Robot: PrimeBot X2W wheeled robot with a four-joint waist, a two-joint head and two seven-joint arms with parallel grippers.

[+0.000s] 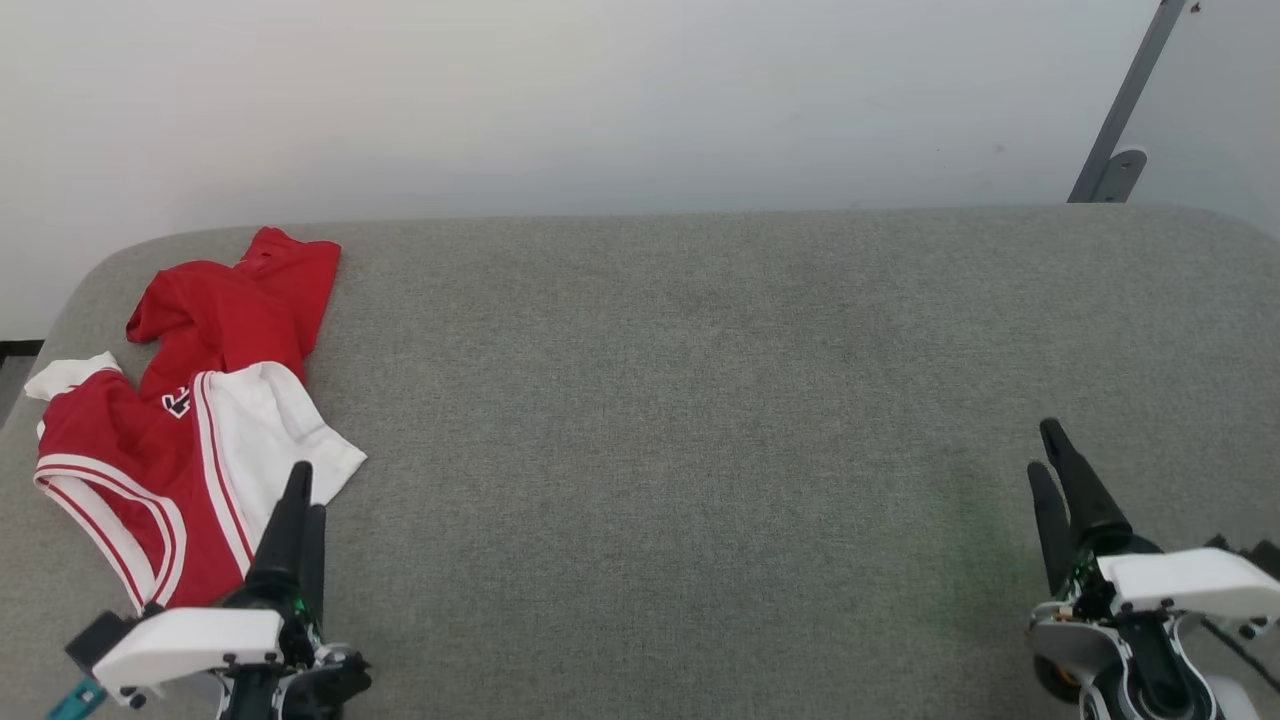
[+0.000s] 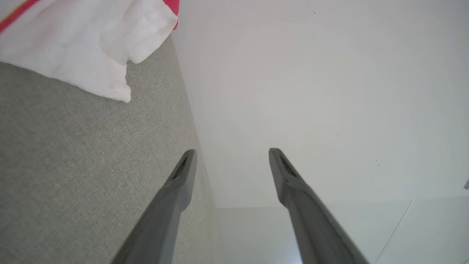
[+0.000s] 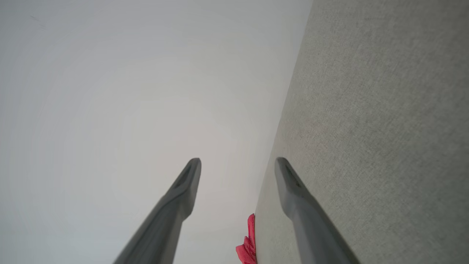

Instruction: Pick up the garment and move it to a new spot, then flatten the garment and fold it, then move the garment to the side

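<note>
In the head view the one garment lies crumpled at the left end of the grey desk, its long axis running away from the robot. The left claw is just beside its near right edge and the right claw well apart, so the left arm is nearer. In the left wrist view the left claw gapes empty, a white sleeve ahead to its left. In the right wrist view the right claw is likewise parted and empty, with the garment a distant red scrap.
</note>
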